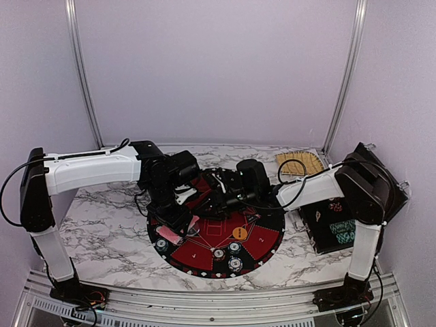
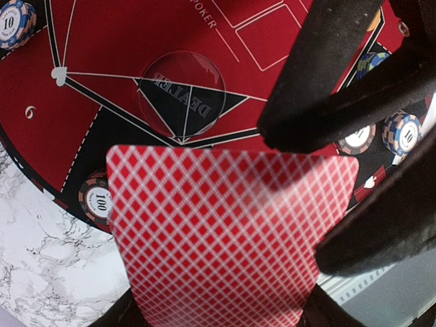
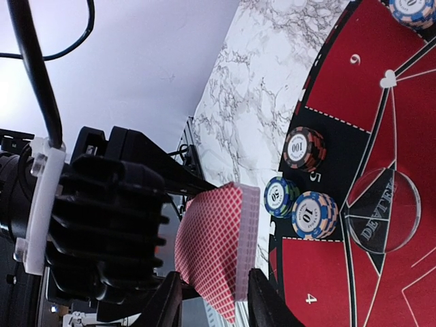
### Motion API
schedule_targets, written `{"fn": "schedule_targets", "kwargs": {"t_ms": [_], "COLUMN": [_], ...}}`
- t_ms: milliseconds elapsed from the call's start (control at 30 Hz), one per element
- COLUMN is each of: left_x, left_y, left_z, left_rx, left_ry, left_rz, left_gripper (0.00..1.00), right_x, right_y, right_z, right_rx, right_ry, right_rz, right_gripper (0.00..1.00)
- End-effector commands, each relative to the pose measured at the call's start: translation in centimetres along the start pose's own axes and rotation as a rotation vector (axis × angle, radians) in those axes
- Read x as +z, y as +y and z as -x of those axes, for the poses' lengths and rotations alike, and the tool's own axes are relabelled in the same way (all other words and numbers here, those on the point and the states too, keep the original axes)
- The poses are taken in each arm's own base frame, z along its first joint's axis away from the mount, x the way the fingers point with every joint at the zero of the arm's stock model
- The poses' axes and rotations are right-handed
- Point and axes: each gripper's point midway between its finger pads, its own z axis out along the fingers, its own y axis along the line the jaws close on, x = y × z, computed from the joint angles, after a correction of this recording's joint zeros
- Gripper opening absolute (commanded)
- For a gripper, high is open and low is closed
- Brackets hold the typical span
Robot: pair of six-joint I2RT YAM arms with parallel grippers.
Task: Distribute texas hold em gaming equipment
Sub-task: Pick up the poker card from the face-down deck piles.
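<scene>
Cards (image 2: 225, 231) show a red-and-white lattice, chips (image 3: 315, 215) blue-and-white stripes, the mat (image 2: 102, 41) red and black.

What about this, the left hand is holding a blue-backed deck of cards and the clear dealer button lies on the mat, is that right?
No. The deck is red-backed, not blue-backed; the left wrist view shows it. The left hand does hold it, and the clear dealer button lies on the mat.

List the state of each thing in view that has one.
card deck: clamped in left gripper, raised off the mat
right gripper: fingers flank the deck's end, grip unclear
dealer button: flat on the mat
chip stacks: upright on the mat
black case: open
</scene>
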Motion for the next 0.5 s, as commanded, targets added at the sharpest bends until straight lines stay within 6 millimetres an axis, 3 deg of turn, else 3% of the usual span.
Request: {"fn": "schedule_targets", "kwargs": {"t_ms": [0, 467], "left_x": [-0.66, -0.76], "left_y": [-0.4, -0.45], "left_z": [0.03, 0.02], "left_rx": [0.002, 0.001], "left_ry": [0.0, -0.002], "left_rz": [-0.007, -0.01], "left_gripper": [0.45, 0.45], "right_x": [0.63, 1.01], "right_y": [0.01, -0.36], "right_z": [-0.52, -0.7], "right_rx": [-0.002, 0.016], "right_ry": [0.015, 0.022], "right_rz": [0.018, 0.025], "right_gripper": [0.32, 0.23]}}
